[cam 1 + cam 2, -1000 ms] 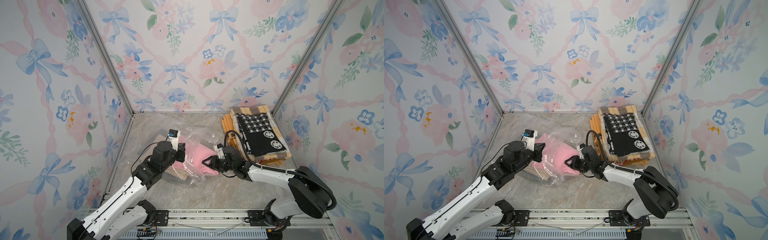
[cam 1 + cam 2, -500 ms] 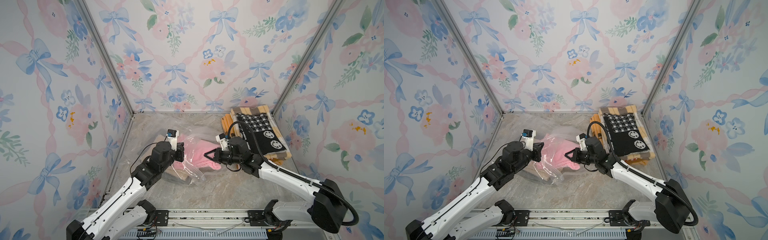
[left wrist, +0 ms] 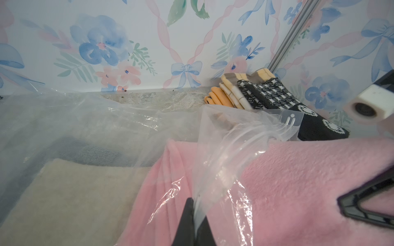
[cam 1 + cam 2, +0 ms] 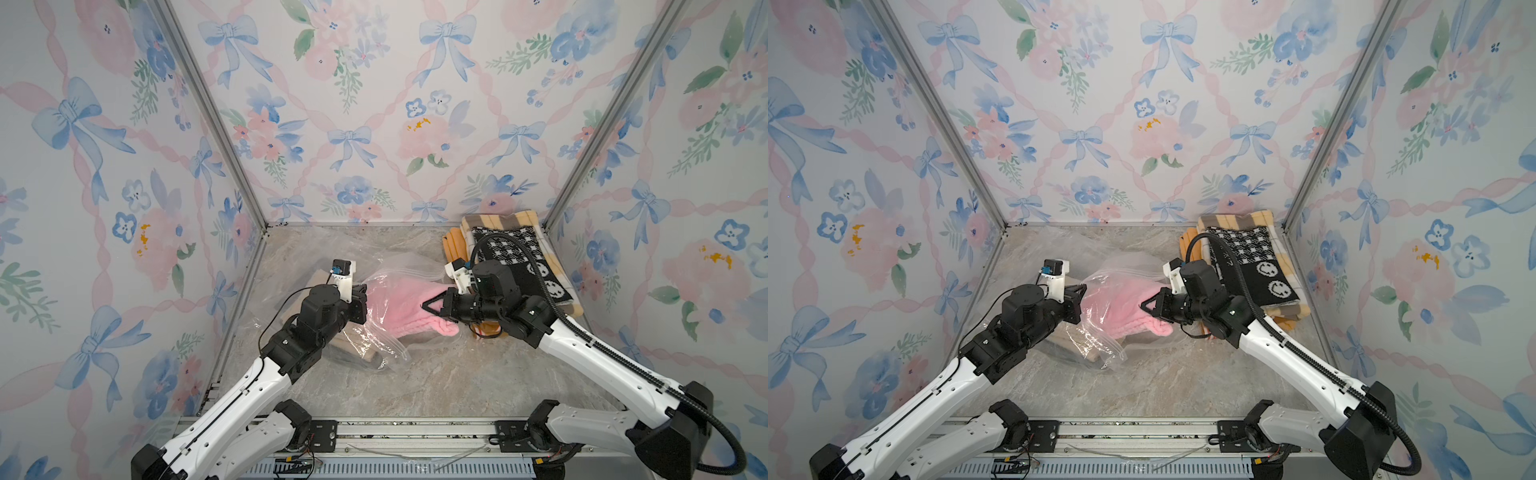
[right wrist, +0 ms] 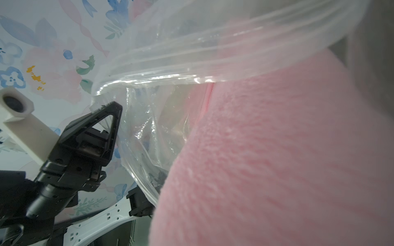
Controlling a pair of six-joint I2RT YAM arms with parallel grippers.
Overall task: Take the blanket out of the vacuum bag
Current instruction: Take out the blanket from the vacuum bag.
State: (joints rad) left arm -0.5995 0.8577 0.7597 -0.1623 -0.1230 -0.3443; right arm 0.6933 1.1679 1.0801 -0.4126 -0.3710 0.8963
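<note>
In both top views the bag lies on the table, with the pink blanket partly out of it, between the left gripper and the right gripper.

Left wrist: the jaws are pinched on bag plastic.

Right wrist: the blanket fills the right half of the view. The jaws are hidden by the blanket, seemingly clamped on it.

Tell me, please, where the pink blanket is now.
In both top views the pink blanket lies mid-table, partly out of the vacuum bag, between the left gripper pinching the bag and the right gripper shut on its end.
</note>
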